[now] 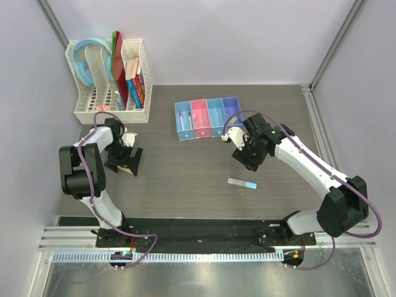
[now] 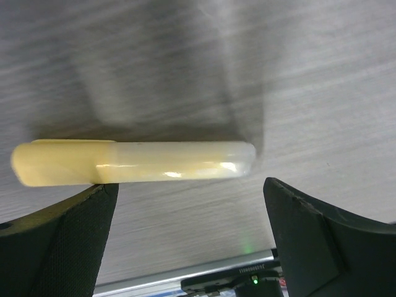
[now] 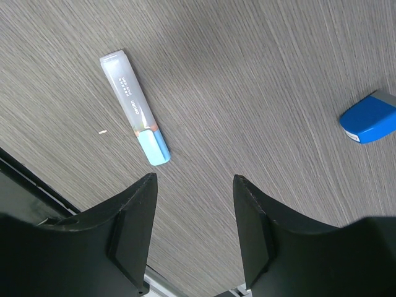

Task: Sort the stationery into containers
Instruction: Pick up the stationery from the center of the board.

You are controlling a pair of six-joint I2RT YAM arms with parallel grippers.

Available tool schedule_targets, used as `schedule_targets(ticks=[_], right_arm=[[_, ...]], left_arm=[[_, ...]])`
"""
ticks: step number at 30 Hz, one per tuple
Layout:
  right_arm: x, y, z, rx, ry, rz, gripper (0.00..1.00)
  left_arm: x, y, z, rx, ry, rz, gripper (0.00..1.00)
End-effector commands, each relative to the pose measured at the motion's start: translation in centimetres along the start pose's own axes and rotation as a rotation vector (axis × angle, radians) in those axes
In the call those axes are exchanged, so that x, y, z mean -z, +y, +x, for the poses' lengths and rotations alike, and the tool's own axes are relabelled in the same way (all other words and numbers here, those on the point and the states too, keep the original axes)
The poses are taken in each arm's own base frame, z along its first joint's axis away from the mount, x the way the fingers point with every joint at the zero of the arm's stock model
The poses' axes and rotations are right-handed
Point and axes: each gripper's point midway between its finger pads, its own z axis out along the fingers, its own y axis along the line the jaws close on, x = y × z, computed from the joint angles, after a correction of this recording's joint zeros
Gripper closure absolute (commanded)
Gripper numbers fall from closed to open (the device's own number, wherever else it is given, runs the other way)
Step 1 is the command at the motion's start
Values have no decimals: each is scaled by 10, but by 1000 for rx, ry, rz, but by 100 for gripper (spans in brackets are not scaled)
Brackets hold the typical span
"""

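We see a grey marker (image 3: 135, 106) with a light-blue cap lying flat on the grey wood-grain tabletop (image 3: 260, 74), with small print along its barrel. Well apart from it rests a small dark-blue block (image 3: 368, 124) with a grey end. The right jaws hang partly open above the tabletop, holding nothing. The left jaws are also parted and empty. Just beyond their tips a pale yellow stick (image 2: 133, 162) lies crosswise, one end matte cream, the rest glossy and translucent. The four joined bins (image 1: 207, 117), light blue, pink, light blue and violet-blue, sit toward the far side of the tabletop, near the right jaws.
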Motion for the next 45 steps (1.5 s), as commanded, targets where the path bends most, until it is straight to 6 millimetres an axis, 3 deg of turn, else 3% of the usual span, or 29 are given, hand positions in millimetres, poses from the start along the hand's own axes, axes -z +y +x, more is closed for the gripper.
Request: schedule_targets(ticks=[1, 5, 15, 25, 31, 43, 45], right_arm=[[9, -5, -16, 0, -59, 20, 43], [9, -4, -18, 7, -69, 15, 43], [7, -4, -20, 19, -54, 6, 43], [-21, 29, 9, -48, 15, -114, 43], [-34, 42, 35, 7, 75, -115, 43], [-54, 53, 54, 70, 146, -109, 42], [-59, 53, 56, 75, 159, -103, 42]], left_arm=[[-2, 14, -30, -21, -77, -95, 0], [-4, 14, -39, -45, -78, -128, 0], [-17, -12, -52, -114, -54, -132, 0], [-13, -16, -53, -134, -73, -132, 1], [-12, -23, -50, -147, -73, -110, 15], [-11, -29, -47, -158, -75, -90, 65], [-10, -30, -46, -164, -74, -88, 70]])
